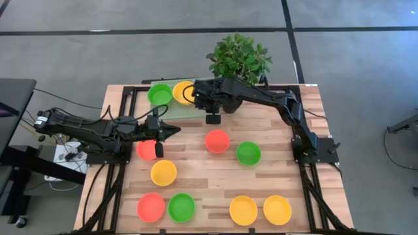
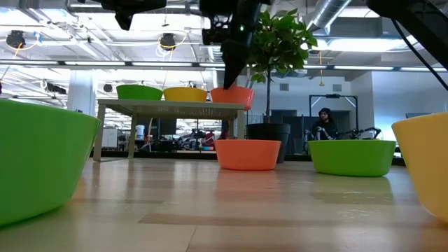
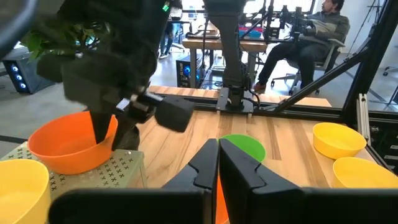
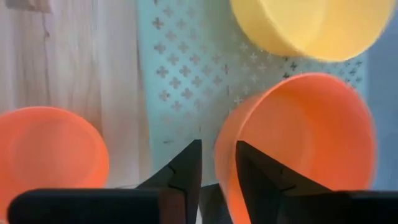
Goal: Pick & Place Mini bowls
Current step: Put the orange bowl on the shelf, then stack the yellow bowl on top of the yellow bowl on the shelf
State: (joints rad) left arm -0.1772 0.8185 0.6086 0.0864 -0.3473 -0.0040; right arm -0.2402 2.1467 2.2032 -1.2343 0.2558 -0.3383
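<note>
1. Closest to us in the low view are a big-looking green bowl (image 2: 35,161) on one side and a yellow bowl (image 2: 427,164) on the other, both on the wooden bench (image 1: 274,183).
2. The right end effector (image 4: 217,149) is at the back of the bench, over a pale green plate with little cross holes (image 4: 180,74).
3. Its fingers are a little apart, one on each side of the rim of an orange bowl (image 4: 305,143) that sits on the plate.
4. A second yellow bowl (image 4: 305,28) and a second green bowl (image 1: 159,93) sit on the plate too.
5. The left end effector (image 3: 217,149) is pressed closed and holds nothing we can see. It hangs high over the bench, behind and to the right of a red bowl (image 1: 145,150) at the left side.
6. More bowls lie apart on the bench: red (image 1: 217,140), green (image 1: 248,153) and yellow (image 1: 163,172) in the middle.
7. Four stand along the front edge.
8. A leafy plant (image 1: 238,57) stands at the back edge of the bench.
9. A person (image 3: 311,31) sits in a chair far off in the room.
</note>
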